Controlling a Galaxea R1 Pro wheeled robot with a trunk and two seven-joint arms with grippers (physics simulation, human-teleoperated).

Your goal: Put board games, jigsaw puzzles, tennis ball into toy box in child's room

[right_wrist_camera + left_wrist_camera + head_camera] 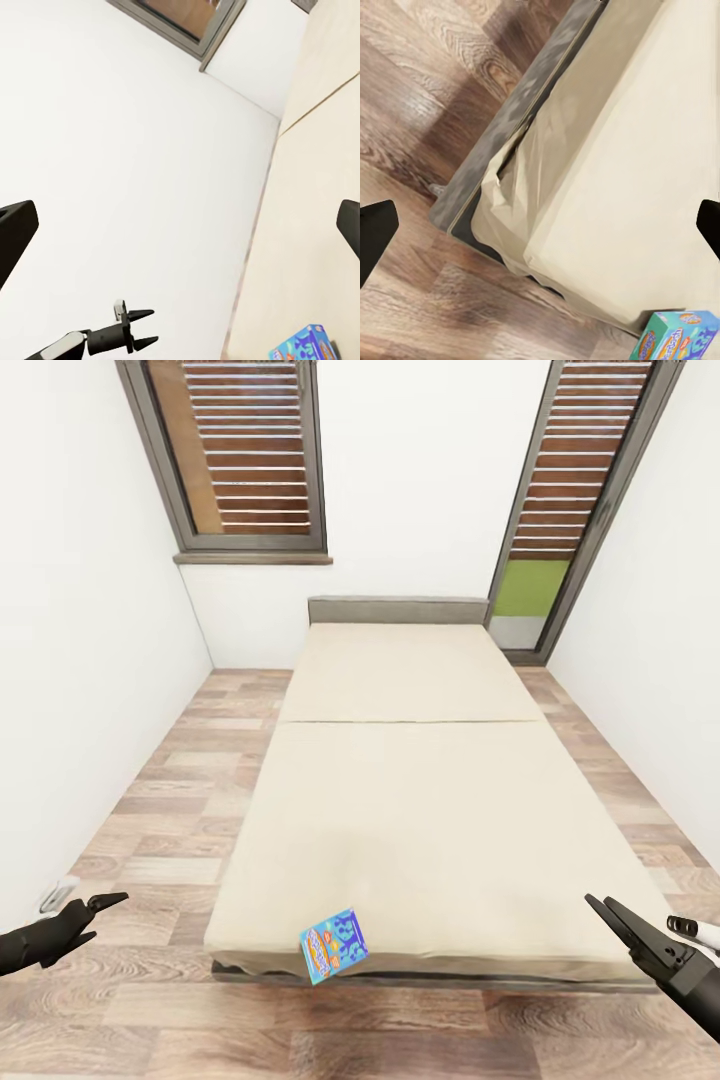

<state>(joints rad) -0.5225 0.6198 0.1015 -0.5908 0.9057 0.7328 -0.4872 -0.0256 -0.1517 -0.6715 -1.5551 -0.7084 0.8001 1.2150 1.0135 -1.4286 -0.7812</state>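
My open fingertips [375, 236] frame the bed [637, 165] corner; a board game [679, 337] overhangs its near edge above wood floor [427, 90].

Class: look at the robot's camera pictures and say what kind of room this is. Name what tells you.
Most likely a bedroom, perhaps a child's: a long bed with a beige cover stands on a wood floor, a colourful board game box lies at its near edge, and louvred windows sit in white walls.

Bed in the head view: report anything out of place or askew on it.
One board game box sits at the very foot edge of the bed, turned at an angle and overhanging the mattress edge toward the floor. In the left wrist view, the sheet looks rumpled and pulled loose at the bed's corner.
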